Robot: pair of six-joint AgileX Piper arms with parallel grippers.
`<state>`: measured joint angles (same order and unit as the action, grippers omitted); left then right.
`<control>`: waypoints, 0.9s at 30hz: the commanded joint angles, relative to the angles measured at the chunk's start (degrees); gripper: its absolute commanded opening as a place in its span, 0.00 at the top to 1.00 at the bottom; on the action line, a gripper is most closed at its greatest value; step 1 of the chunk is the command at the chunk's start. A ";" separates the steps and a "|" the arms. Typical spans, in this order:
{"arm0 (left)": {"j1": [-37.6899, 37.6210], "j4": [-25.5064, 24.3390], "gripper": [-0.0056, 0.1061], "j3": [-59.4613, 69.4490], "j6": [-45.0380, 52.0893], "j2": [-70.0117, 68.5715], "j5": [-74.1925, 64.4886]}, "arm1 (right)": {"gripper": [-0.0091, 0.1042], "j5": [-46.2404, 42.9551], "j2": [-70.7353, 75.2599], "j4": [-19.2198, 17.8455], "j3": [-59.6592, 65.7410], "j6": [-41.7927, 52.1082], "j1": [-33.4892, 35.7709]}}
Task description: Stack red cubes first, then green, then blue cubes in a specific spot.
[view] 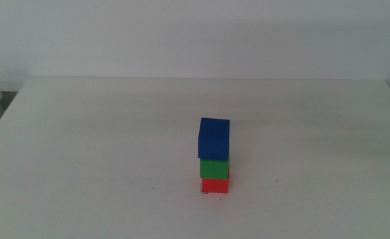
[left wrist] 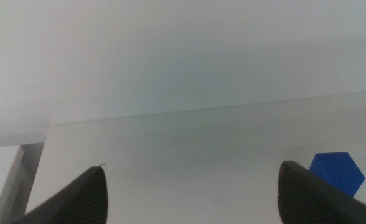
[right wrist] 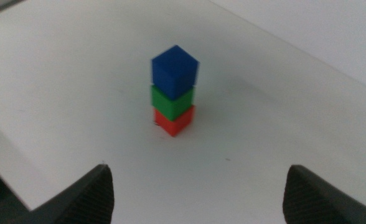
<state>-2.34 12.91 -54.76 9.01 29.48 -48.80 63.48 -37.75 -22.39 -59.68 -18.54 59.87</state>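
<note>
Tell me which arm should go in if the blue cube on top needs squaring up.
Right, probably. Its gripper faces the whole stack, blue cube on green on red, centred between its open fingers. The left gripper, also open, sees only the blue cube beside one finger.

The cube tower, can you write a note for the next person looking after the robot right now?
Left pincer: open, empty, pulled back from the stack.
Right pincer: open, empty, pulled back, facing the stack.
Stack on the white table: red cube at the bottom, green cube on it, blue cube on top.
Done: all three stacked in order.
Left: nothing visible.
</note>
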 commanded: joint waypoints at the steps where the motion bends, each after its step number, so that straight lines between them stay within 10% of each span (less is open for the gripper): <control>1: 0.03 0.47 0.11 0.15 0.02 -0.13 0.81 | 0.10 1.08 0.17 -3.18 0.24 0.58 0.09; 7: 0.03 0.47 0.11 0.15 0.13 -0.13 0.88 | 0.10 -10.98 0.53 -8.63 1.43 0.64 -11.24; 17: 0.03 0.47 0.11 0.15 0.15 -0.13 1.01 | 0.10 -49.78 13.94 2.04 21.36 3.42 -50.22; 27: 0.03 0.47 0.11 0.15 0.15 -0.13 1.01 | 0.10 -49.18 20.15 3.81 25.45 5.58 -60.32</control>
<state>-2.34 12.91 -54.76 9.01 29.48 -48.55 14.18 -17.99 -18.88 -34.59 -14.05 0.04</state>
